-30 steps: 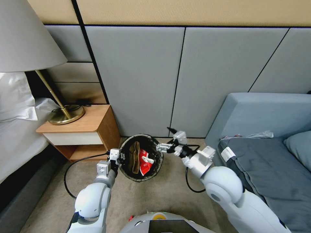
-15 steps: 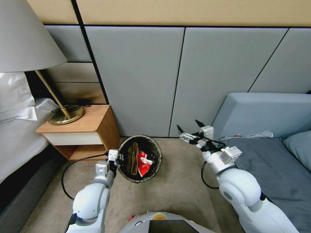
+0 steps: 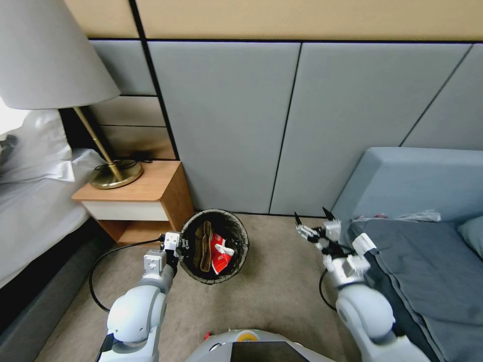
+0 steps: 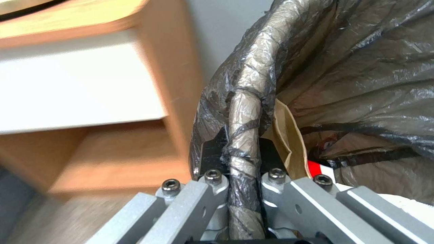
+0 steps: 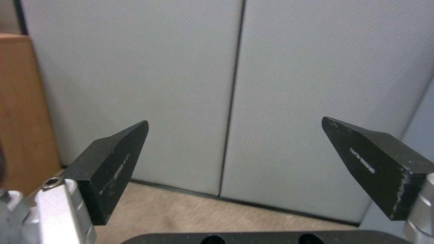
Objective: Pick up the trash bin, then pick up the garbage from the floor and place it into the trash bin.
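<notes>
The trash bin (image 3: 215, 246) is sitting just beside the wooden nightstand (image 3: 146, 198), over beige carpet (image 3: 266, 296), its round mouth lined with a crinkled, dark translucent plastic bag. The left pincer (image 3: 182, 246) is pinching the bin's rim on the side facing the nightstand. The left wrist view is showing this grip closely: the black fingertips (image 4: 212, 189) are pressing together on the thick rim wrapped in glossy bag film (image 4: 246, 135), with bolt heads lining the silver links.

Inside the bin, a crumpled brown paper bag (image 3: 202, 246) is lying next to a red-and-white packet (image 3: 220, 251); the wrist view is catching only the bag's flat tan edge (image 4: 284, 135) and a sliver of red.

On the far side of the bin from the nightstand, the right pincer (image 3: 314, 221) is hanging spread and empty by the grey sofa (image 3: 417, 251). Its matte black, wedge-shaped fingertips (image 5: 115, 162) are standing well apart before the padded grey wall panels (image 5: 181, 84).
</notes>
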You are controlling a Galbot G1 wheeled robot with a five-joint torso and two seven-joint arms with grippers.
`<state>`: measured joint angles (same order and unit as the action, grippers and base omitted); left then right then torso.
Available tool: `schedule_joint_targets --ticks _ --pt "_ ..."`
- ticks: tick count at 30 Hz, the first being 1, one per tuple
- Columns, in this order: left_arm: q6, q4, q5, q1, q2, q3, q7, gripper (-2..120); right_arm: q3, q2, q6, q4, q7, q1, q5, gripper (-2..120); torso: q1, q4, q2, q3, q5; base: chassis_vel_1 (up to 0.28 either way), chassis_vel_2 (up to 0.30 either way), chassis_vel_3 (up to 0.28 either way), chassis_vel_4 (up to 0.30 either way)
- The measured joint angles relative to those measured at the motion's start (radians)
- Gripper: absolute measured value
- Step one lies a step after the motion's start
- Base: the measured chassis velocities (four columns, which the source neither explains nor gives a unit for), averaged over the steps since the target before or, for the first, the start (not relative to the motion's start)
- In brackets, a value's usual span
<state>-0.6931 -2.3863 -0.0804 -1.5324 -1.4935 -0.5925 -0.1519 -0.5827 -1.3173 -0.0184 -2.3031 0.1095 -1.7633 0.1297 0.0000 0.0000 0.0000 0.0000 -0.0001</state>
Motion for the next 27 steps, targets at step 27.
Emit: schedule_joint_targets --ticks 27 --pt "0.002 -0.016 -0.010 -0.018 -0.010 -0.006 0.000 1 -0.010 0.009 0.000 -0.005 0.002 0.014 0.023 100 0.000 0.0000 0.000 0.000 0.0001 0.118 0.119 0.117 0.118"
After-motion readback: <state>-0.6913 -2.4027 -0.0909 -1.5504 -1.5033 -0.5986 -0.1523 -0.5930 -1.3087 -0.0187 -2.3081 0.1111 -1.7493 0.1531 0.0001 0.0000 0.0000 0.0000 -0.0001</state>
